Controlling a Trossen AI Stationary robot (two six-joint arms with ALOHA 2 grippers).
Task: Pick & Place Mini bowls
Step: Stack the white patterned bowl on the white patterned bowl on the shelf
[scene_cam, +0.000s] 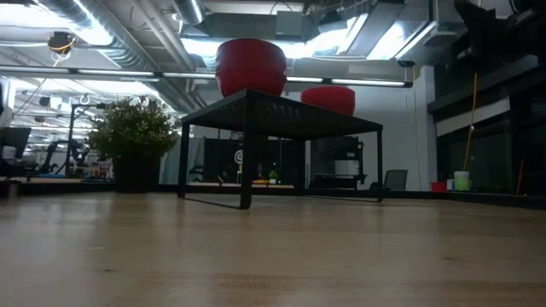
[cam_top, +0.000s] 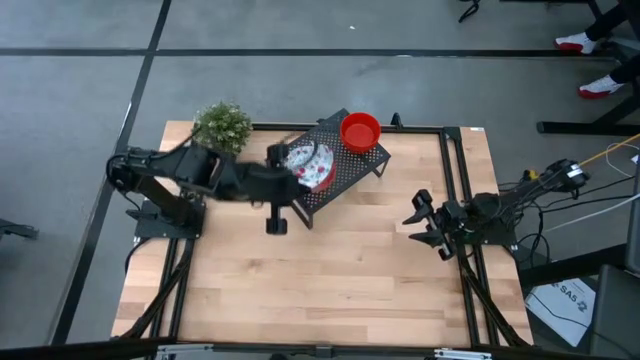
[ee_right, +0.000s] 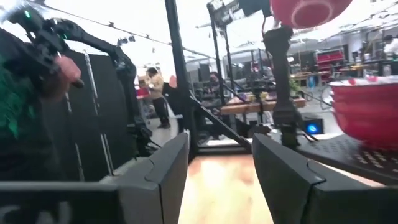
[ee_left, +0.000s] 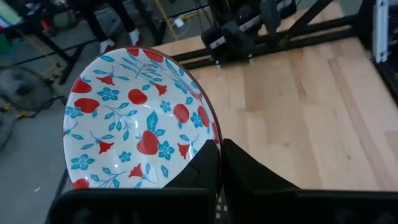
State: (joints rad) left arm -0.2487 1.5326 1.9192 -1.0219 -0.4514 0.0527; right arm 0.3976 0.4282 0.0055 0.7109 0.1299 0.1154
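From above, the left tool pinches a floral bowl over the rack; a red bowl sits at the rack's far corner. The right tool waits part open and empty near the worktop edge. Low view: red bowls on the rack. Left wrist: fingers grip the floral bowl's rim.

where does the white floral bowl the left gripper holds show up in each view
High view: the round white bowl with red and blue flowers sits tilted over the black mesh rack, at the left gripper.
Low view: only its red underside shows, above the rack's top.
Left wrist view: fills the left half, rim pinched by the shut fingers.
Right wrist view: red underside at the top edge.
Shared landmark: the plain glossy red bowl on the rack.
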